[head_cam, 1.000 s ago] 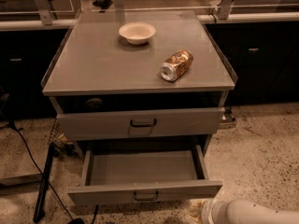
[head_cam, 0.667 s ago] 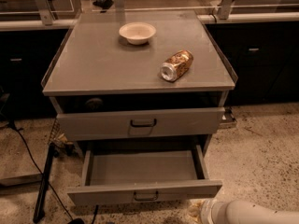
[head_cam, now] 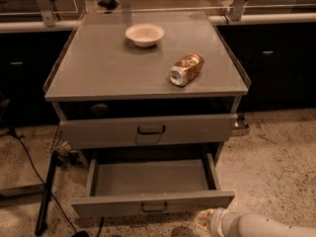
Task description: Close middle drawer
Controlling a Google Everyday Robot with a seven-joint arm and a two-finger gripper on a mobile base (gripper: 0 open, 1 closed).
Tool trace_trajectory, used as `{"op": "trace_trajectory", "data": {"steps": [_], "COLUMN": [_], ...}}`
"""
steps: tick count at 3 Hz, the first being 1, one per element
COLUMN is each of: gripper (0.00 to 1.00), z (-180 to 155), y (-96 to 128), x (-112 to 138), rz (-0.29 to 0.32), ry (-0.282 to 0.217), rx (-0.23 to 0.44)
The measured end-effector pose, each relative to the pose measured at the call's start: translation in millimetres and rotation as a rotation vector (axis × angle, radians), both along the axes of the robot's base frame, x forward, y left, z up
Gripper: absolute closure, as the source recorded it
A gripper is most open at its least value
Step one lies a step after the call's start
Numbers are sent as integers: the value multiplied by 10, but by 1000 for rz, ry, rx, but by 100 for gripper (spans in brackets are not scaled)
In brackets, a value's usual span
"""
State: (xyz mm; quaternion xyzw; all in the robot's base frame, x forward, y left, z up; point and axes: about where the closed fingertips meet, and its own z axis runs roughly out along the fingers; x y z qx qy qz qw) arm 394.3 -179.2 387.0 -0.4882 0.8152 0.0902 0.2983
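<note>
1. Camera view: the middle drawer (head_cam: pixel 150 180) is shown pulled far out beneath the upper drawer (head_cam: pixel 192 129).
2. The claw (head_cam: pixel 206 220) is held low, just beside the drawer's front right corner; its state cannot be told.
3. The approach is judged underway; a square push on the front is needed next.

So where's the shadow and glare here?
Camera view: soft sheen on the cabinet top, a highlight on the can; dark shadow in the gap under that top; the middle drawer is dim inside; the gripper, bottom right by that drawer's front corner, is lit.
</note>
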Motion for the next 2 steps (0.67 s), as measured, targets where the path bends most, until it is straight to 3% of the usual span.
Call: {"op": "trace_trajectory", "data": {"steps": [2], "gripper": [100], "z": [-77], "y": [107], "x": [353], "rz": [-11], "ry": [-147], "rx": [42]}}
